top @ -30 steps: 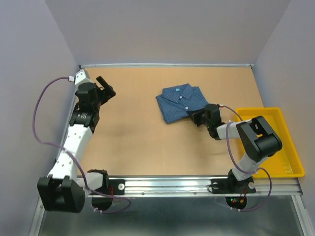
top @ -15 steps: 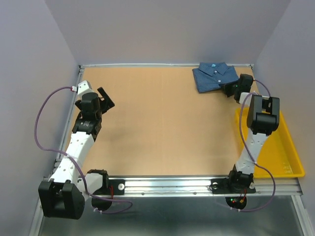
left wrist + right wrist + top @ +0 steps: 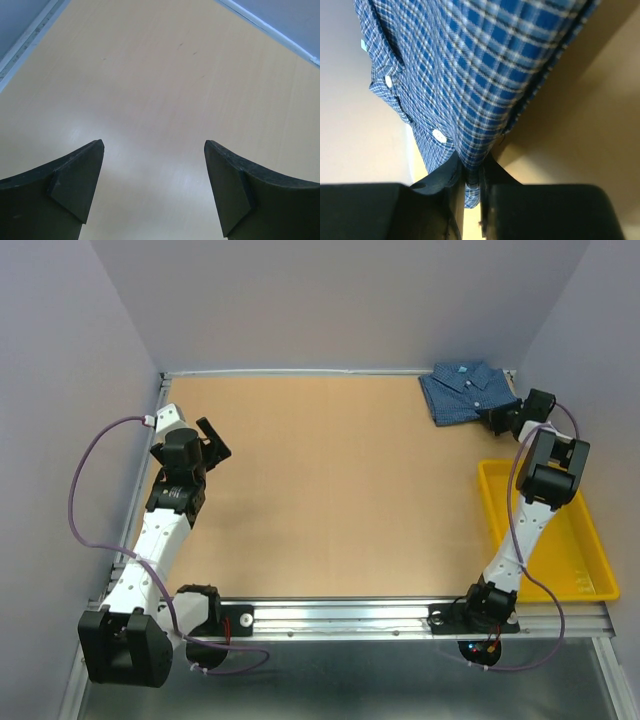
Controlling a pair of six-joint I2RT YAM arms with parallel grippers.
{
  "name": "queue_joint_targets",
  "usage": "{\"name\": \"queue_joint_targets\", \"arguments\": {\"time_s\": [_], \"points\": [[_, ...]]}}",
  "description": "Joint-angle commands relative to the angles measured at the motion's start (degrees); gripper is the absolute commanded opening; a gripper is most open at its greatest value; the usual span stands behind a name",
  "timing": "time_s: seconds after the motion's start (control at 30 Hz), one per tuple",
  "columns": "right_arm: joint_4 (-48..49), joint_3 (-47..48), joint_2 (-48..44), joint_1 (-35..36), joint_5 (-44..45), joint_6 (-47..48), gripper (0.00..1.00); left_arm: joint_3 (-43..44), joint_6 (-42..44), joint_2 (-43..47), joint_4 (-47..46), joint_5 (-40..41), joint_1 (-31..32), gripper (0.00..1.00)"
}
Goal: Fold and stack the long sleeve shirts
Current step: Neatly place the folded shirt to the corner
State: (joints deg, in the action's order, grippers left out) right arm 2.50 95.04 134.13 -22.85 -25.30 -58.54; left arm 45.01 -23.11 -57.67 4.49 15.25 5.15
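Note:
A folded blue checked long sleeve shirt (image 3: 464, 390) lies at the table's far right corner, collar and white buttons facing up. My right gripper (image 3: 503, 418) is at its near right edge, shut on a pinch of the cloth. In the right wrist view the shirt (image 3: 480, 70) fills the top, and the right gripper (image 3: 474, 172) squeezes its hem between both fingers. My left gripper (image 3: 213, 436) hovers over the left side of the table, far from the shirt. The left wrist view shows the left gripper (image 3: 154, 150) open, with only bare table between the fingers.
A yellow plastic tray (image 3: 585, 570) sits along the right edge of the wooden table (image 3: 330, 490), just near of the shirt. Purple walls close in the left, back and right sides. A metal rail (image 3: 340, 615) runs along the near edge.
My right gripper has dragged the folded shirt from the middle of the table to the far right corner. The left arm has pulled back slightly, its gripper still open.

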Motion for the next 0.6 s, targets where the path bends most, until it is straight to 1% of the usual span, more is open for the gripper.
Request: {"name": "queue_joint_targets", "arguments": {"time_s": [0.0, 0.07, 0.1, 0.13, 0.17, 0.3, 0.33, 0.43, 0.47, 0.5, 0.57], "points": [[-2.3, 2.8, -0.9, -2.4, -2.4, 4.2, 0.33, 0.0, 1.1, 0.6, -1.8, 1.1, -0.2, 0.94], [-4.2, 2.4, -2.7, -2.5, -2.2, 6.8, 0.51, 0.0, 1.0, 0.6, -1.9, 0.8, -0.2, 0.94], [-4.8, 2.2, -3.8, -2.5, -2.1, 7.3, 0.65, 0.0, 1.1, 0.7, -1.9, 0.4, -0.2, 0.94], [-4.9, 1.1, -6.5, -2.5, -1.7, 7.8, 0.70, -0.2, 0.9, 0.9, -1.9, 0.2, -0.2, 0.94], [-5.1, 0.2, -8.0, -2.5, -1.4, 8.4, 0.78, -0.2, 0.9, 1.2, -2.0, 0.0, -0.2, 0.94], [-6.3, -4.6, -17.4, -2.5, 0.4, 9.6, 0.89, 0.7, 0.4, 2.3, -0.9, -1.7, -0.2, 0.94], [-6.8, -5.5, -21.8, -2.5, 1.7, 10.0, 0.90, 2.7, 0.4, 2.8, 1.1, -2.1, -0.2, 0.94], [-10.4, -8.6, -29.0, -2.5, 5.1, 12.2, 0.96, 7.7, -0.3, 4.5, 4.7, -3.1, -0.3, 0.94], [-11.8, -9.0, -33.3, -2.5, 6.0, 14.5, 0.96, 9.3, -0.3, 5.0, 7.8, -3.3, -0.3, 0.94], [-15.1, -9.2, -36.0, -2.5, 6.8, 15.9, 1.00, 12.5, -0.1, 5.5, 9.4, -3.7, -0.3, 0.95], [-19.4, -8.7, -40.4, -2.5, 10.3, 19.0, 1.00, 15.6, 0.9, 7.1, 13.9, -3.8, -0.3, 0.95]]}}
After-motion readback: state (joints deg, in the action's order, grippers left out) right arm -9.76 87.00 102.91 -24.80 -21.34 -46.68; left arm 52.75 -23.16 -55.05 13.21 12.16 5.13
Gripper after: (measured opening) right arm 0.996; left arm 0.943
